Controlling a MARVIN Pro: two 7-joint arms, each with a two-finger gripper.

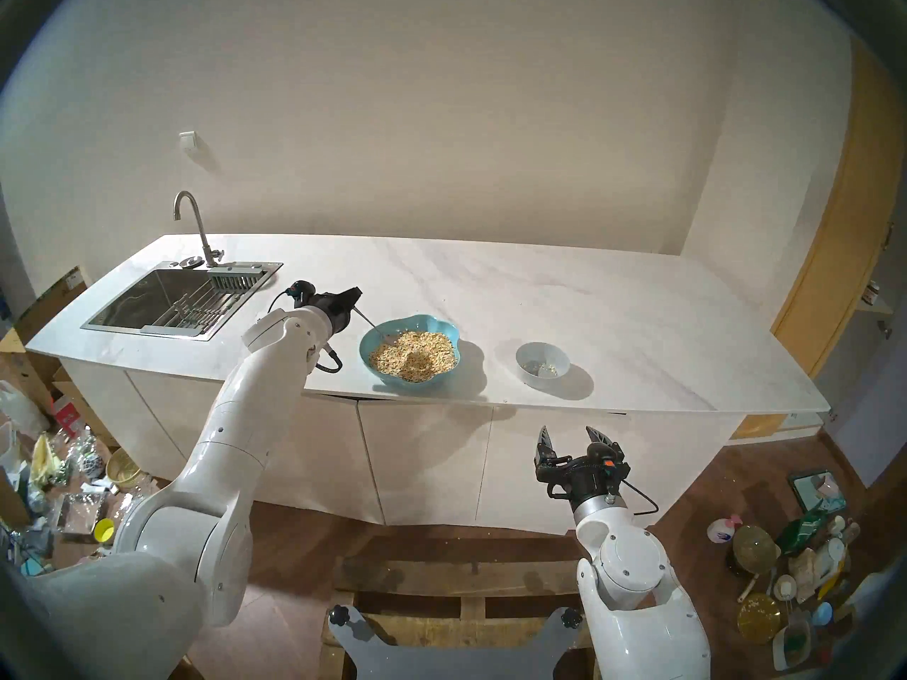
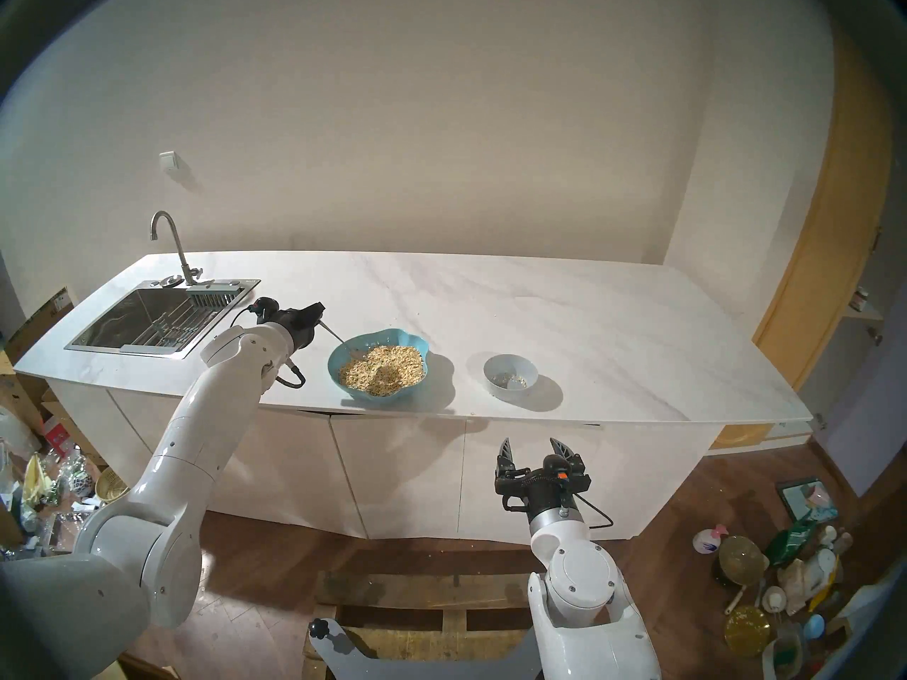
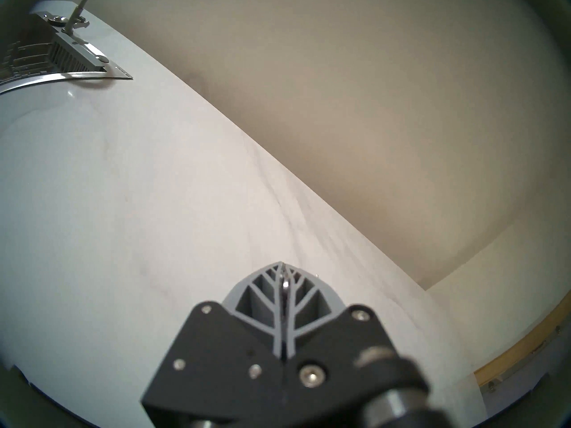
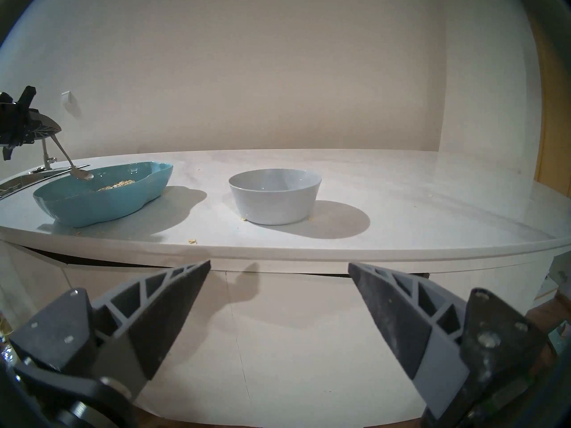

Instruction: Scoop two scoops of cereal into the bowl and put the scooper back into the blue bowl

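1. We see the left gripper [image 1: 354,298] raised over the white counter [image 1: 564,296], just left of the blue bowl [image 1: 375,333]; its fingers [image 3: 272,297] are pressed together, pinching the thin handle of the scooper [image 1: 369,322]; a sliver of metal shows between them in the left wrist view.
2. The scooper slants down from that grip to the right; in the right wrist view its oval end [image 4: 82,174] hangs at the blue bowl's far-left rim, above the flakes; whether it carries any flakes we cannot tell.
3. The cereal [image 1: 412,355] lies heaped in the blue bowl, with a hollow near the middle of the heap; the bowl stands close to the counter's front edge.
4. The small grey-white bowl [image 1: 559,357] stands apart, to the right of the blue one; a thin scatter of flakes covers its bottom; a few stray flakes lie on the counter near the front edge.
5. The right gripper [image 1: 574,441] hangs in front of the counter, about level with its top; its fingers are spread wide and hold nothing.
6. The sink [image 1: 147,303] and tap [image 1: 194,222] sit at the counter's left end.
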